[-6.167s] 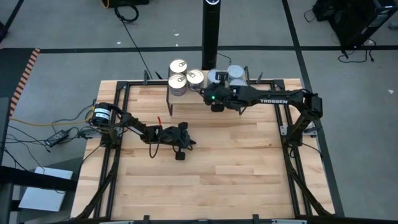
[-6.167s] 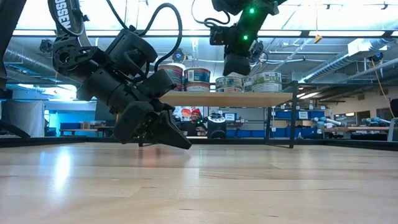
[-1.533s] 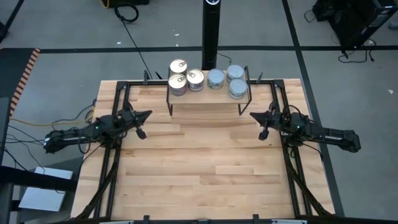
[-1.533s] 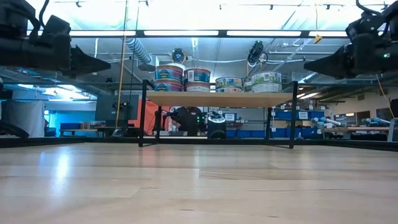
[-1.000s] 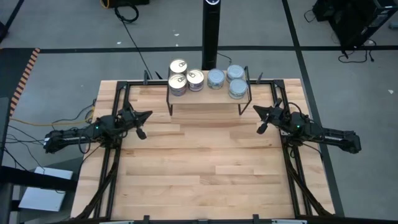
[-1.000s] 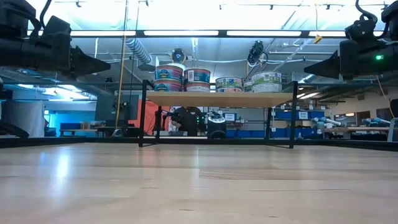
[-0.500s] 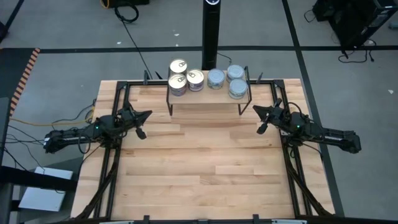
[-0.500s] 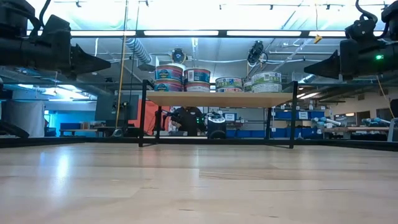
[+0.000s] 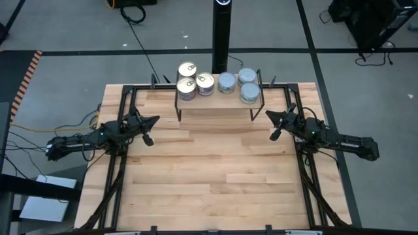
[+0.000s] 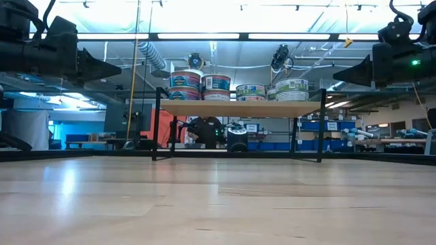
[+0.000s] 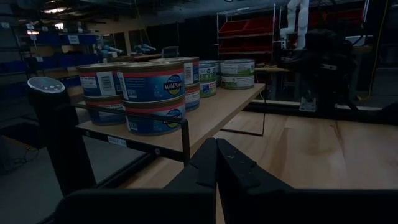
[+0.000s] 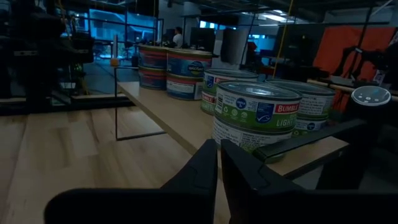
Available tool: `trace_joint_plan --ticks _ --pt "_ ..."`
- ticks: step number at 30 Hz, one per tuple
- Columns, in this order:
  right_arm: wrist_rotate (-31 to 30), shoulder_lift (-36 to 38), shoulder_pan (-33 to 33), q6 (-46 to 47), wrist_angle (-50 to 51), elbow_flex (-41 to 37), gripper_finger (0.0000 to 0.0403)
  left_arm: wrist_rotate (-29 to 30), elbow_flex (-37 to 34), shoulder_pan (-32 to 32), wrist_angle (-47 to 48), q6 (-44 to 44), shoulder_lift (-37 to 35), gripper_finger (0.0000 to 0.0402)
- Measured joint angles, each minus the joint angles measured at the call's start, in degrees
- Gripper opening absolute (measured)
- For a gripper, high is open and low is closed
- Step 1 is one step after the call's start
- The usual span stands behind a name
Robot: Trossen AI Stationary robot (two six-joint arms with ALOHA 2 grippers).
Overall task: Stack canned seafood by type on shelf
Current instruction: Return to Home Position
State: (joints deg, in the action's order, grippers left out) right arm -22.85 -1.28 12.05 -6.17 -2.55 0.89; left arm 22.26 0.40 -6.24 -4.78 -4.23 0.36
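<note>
both arms are held raised at the sides of the surface (image 9: 215, 176); the left end effector (image 9: 154, 120) is by the left edge and the right end effector (image 9: 269, 117) by the right edge, each pointing inward and well apart from the shelf (image 9: 219, 99); in each wrist view i see the two fingers lying together at the tips with at most a hairline slit, and nothing between them.

the shelf stands at the middle of the far edge on thin black legs; all the canned seafood is on it, none on the surface; from above i count six stacks.

- three gold-topped stacks (image 9: 187, 85) fill the left half: two at the left end, one behind the other, and a third just beside the front one.
- three blue-grey-topped stacks (image 9: 249, 93) fill the right half: one next to the gold group, two at the right end.

side-on, the gold ones carry blue labels and the blue-grey ones green labels; every stack i can see clearly is two tins high; the rear ones are partly hidden.
</note>
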Motion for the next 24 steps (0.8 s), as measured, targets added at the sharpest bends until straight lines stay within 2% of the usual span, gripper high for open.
trace_joint_plan --ticks 24 --pt "0.0 0.0 -0.02 0.0 0.0 0.04 0.0031 0.0 0.0 -0.01 -0.02 0.0 0.0 0.0005"
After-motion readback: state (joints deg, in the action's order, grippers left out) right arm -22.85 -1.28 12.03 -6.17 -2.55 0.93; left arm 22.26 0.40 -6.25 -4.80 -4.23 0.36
